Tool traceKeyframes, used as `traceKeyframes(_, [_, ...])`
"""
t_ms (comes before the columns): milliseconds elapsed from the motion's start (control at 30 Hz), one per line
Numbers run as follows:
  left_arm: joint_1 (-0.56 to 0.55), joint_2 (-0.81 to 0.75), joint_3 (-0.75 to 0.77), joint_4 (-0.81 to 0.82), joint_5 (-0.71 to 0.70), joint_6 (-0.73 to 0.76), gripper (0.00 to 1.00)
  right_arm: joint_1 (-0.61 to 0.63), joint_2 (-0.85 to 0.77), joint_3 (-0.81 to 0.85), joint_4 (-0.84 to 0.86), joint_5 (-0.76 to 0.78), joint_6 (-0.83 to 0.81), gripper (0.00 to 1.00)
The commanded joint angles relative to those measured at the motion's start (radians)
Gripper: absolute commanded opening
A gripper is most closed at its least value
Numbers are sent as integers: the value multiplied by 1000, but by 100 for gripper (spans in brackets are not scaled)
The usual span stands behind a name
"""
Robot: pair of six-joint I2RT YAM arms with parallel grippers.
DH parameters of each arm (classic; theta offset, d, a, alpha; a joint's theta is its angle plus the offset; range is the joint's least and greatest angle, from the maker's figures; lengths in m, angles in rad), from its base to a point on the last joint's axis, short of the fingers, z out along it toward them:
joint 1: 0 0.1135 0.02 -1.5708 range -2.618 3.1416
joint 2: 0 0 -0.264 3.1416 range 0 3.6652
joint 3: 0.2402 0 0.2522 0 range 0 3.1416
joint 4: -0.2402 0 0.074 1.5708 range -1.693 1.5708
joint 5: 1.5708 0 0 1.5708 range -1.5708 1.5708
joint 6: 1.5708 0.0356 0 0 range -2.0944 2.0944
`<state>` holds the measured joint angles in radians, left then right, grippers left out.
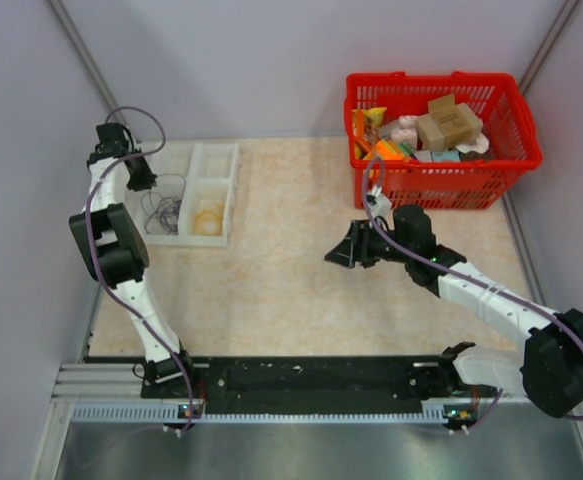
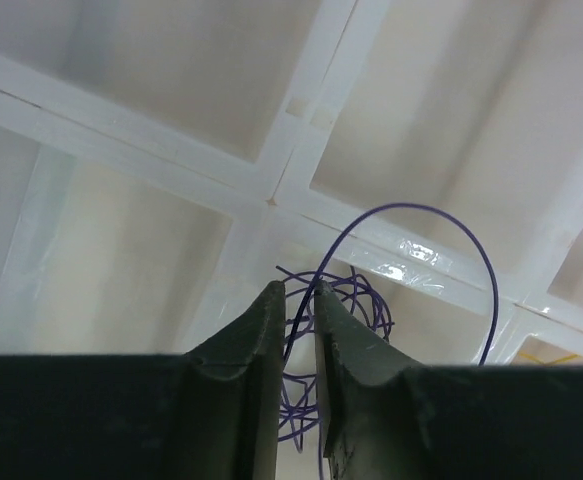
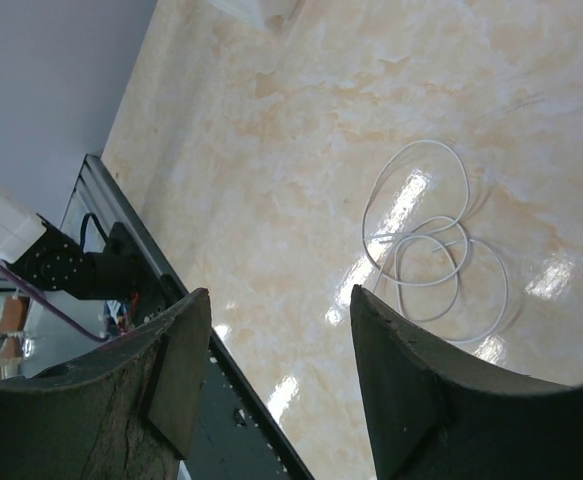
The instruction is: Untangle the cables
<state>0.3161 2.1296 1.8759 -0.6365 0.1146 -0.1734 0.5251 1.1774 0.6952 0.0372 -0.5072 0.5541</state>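
Now L claw (image 2: 296, 288) stands nearly together round purple cable (image 2: 411, 206) rising from tray (image 2: 271, 195); pinch unclear. R claw (image 3: 276, 300) apart, empty, far from tray.

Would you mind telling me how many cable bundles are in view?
3: a purple tangle in the tray, a yellow coil in the next compartment, and a white cable loose on the table. More may hide inside the tangle.
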Motion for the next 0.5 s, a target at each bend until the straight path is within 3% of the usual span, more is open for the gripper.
traceKeyframes(0, [-11,-97,-53,46,-38,-6,16,-10,-22,23,43,-13,0,58])
traceKeyframes(100, [-14,-129,-89,44,-52,-32,0,-10,-22,21,49,-19,1,58])
traceKeyframes(333, [-44,-230,-302,69,-173,-84,0,-10,-19,12,69,-30,9,58])
traceKeyframes(467, [-57,-200,-325,38,-194,-91,0,-8,-21,9,73,-39,13,57])
